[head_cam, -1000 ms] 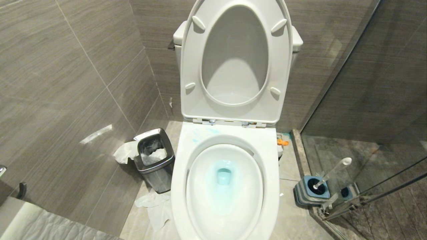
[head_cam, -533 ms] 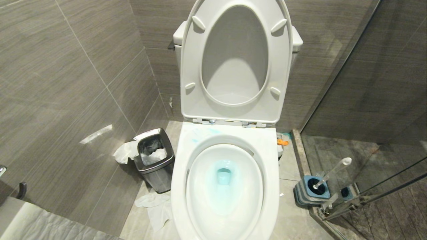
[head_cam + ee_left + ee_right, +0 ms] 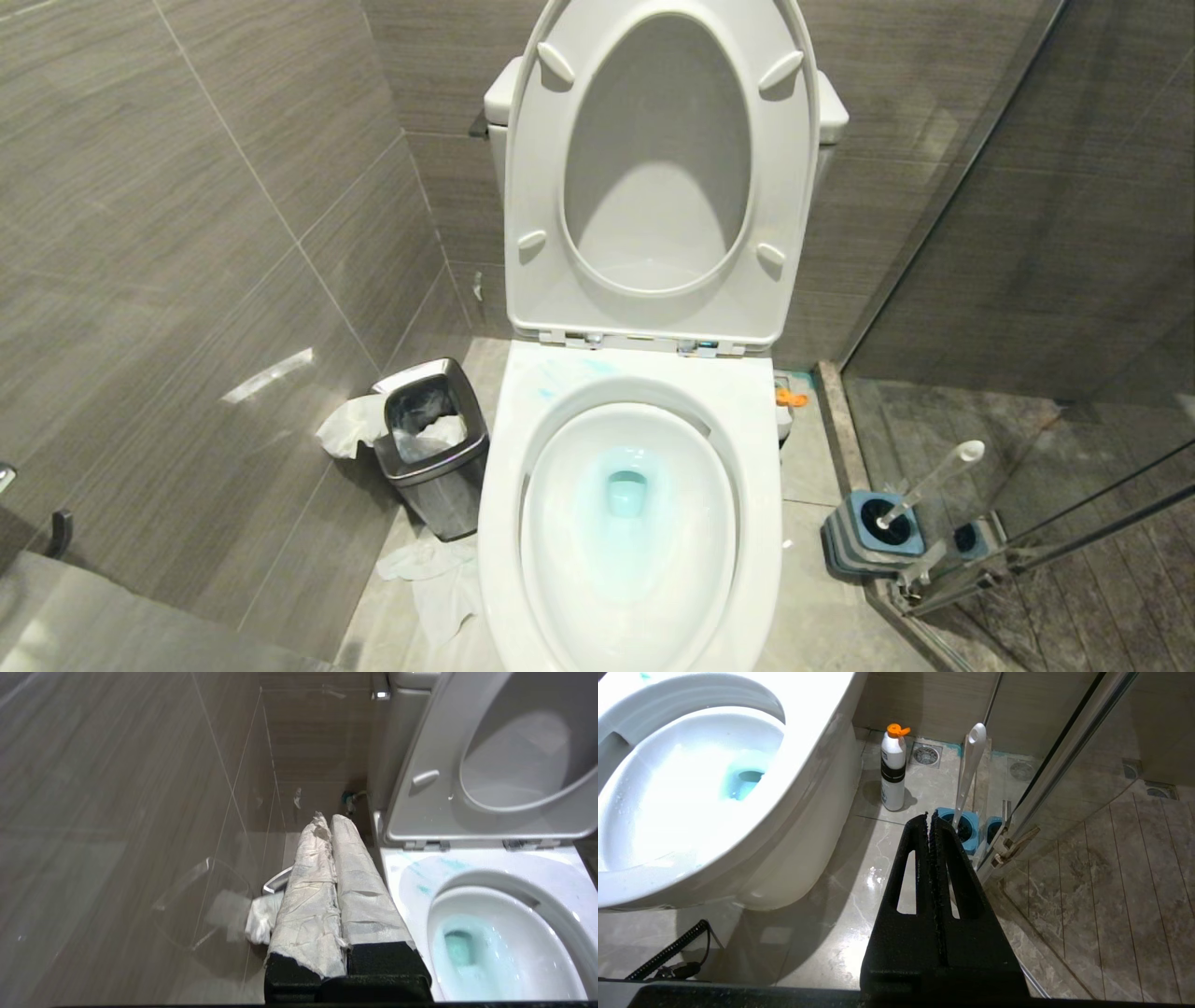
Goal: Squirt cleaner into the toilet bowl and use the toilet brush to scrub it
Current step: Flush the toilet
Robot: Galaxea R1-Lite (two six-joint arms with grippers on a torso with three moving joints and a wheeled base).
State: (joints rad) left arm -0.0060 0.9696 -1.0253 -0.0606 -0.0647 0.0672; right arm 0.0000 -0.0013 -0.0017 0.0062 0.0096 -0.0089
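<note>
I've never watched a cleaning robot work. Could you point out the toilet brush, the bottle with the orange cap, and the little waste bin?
toilet brush (image 3: pixel 969 760), right wrist view, on the white handle.
bottle with the orange cap (image 3: pixel 893 772), right wrist view, on its body at the black band.
waste bin (image 3: pixel 446 504), head view, on its steel side.

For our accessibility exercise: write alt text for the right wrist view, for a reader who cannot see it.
The shut black right gripper points at the toilet brush standing in its blue holder beside a glass door. A white bottle with an orange cap stands on the floor beside the toilet bowl, whose water is tinted blue.
</note>
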